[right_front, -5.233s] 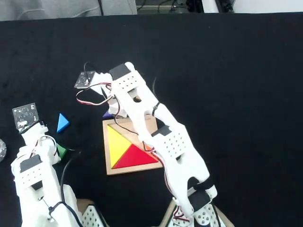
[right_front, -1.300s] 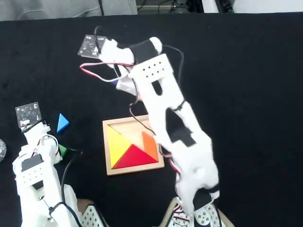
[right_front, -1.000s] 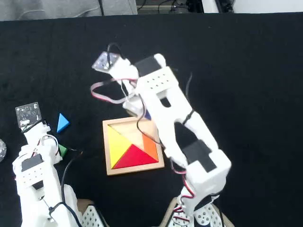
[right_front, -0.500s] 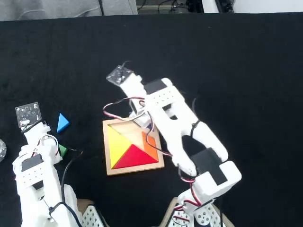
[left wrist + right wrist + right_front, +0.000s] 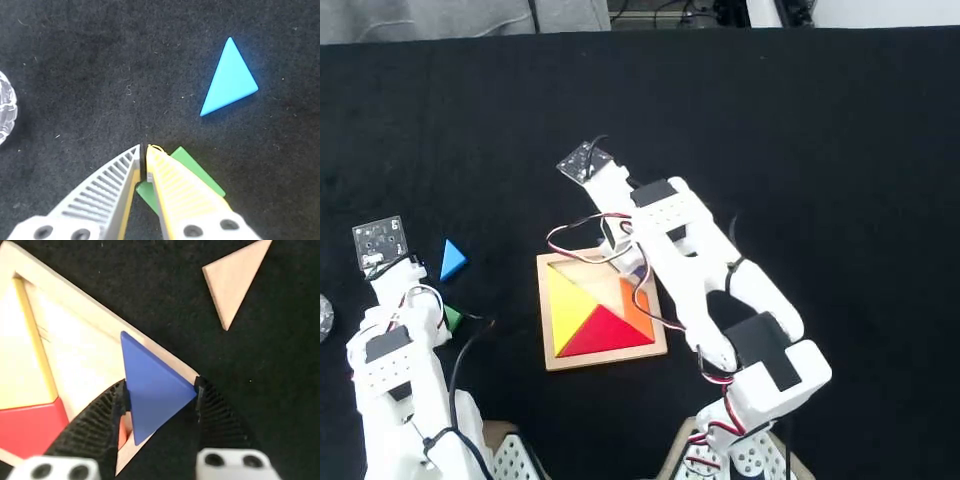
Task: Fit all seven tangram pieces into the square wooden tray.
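Right wrist view has the right gripper clamped on a dark blue triangle, one finger on each side, the piece held over the rim of the square wooden tray at a corner. A bare wooden triangle lies on the black cloth nearby. From above, the right arm stretches from its base over the tray's right side, wrist bent down at the far corner; yellow, red and orange pieces sit inside. The left gripper, tips pressed together, rests low over a green piece, near a light blue triangle.
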Robot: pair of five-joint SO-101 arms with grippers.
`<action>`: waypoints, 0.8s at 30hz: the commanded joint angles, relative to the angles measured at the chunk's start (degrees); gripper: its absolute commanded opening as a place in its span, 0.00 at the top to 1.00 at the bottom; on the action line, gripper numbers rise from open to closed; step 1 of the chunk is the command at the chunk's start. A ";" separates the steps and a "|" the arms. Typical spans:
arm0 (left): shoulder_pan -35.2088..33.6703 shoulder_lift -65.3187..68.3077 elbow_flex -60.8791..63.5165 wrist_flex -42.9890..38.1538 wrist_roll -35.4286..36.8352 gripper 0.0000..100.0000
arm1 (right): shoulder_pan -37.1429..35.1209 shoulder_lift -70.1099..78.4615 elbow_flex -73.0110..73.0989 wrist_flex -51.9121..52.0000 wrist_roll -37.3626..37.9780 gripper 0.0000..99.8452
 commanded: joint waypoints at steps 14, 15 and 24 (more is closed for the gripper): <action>0.75 -0.70 -2.42 0.09 -0.26 0.97 | -2.11 -3.21 2.95 -2.55 -0.53 0.84; 0.75 -0.70 -2.42 0.09 -0.26 0.97 | -2.20 -3.21 2.95 -2.37 -0.53 0.81; 0.75 -0.70 -2.42 0.09 -0.26 0.97 | -2.29 -3.82 3.56 -2.20 -0.09 0.73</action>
